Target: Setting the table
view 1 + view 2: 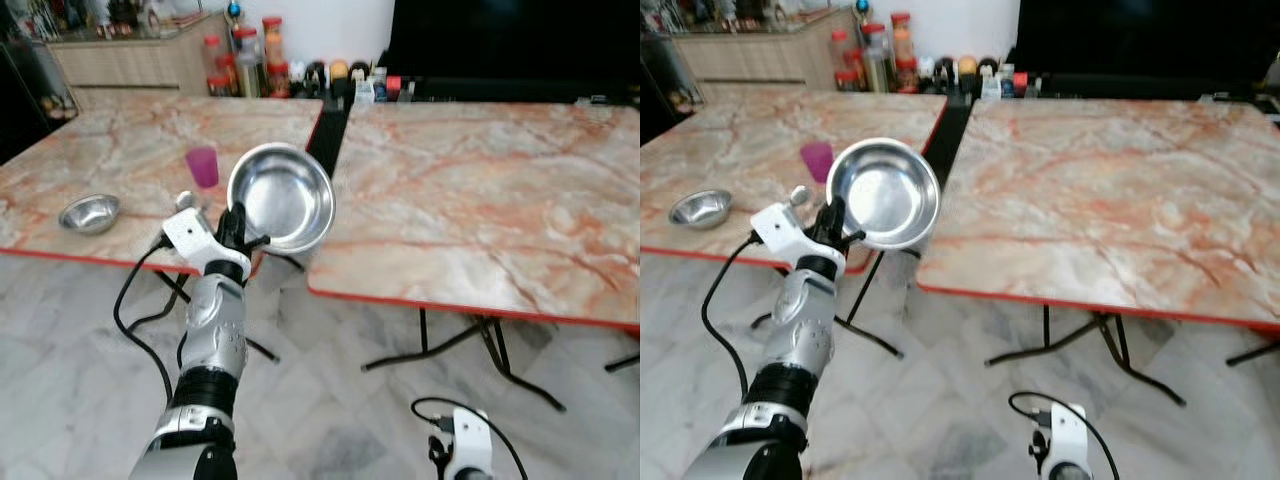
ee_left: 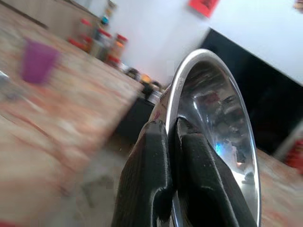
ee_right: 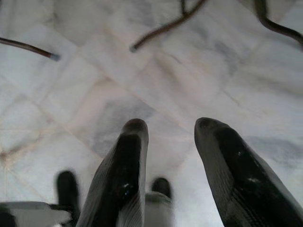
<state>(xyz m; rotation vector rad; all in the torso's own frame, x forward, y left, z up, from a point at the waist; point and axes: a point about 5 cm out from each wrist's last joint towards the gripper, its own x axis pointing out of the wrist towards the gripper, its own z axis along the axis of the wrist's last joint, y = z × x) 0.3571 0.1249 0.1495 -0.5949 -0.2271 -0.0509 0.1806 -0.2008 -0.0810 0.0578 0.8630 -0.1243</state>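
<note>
The left pincer sits left of centre in the head views, its black fingers clamped tight on the rim of a large steel bowl. The bowl is held up on edge, tilted, its hollow facing the camera, in front of the gap between two marble-patterned surfaces. The left surface carries a purple cup just beside the bowl's upper left edge, and a small steel bowl further left, near the red front edge. The right surface spreads across the right half of the frame. Jars and bottles line the far wall at the upper middle. At the bottom right, the right pincer hangs low over the pale marble floor, fingers spread apart, gripping nothing.
</note>
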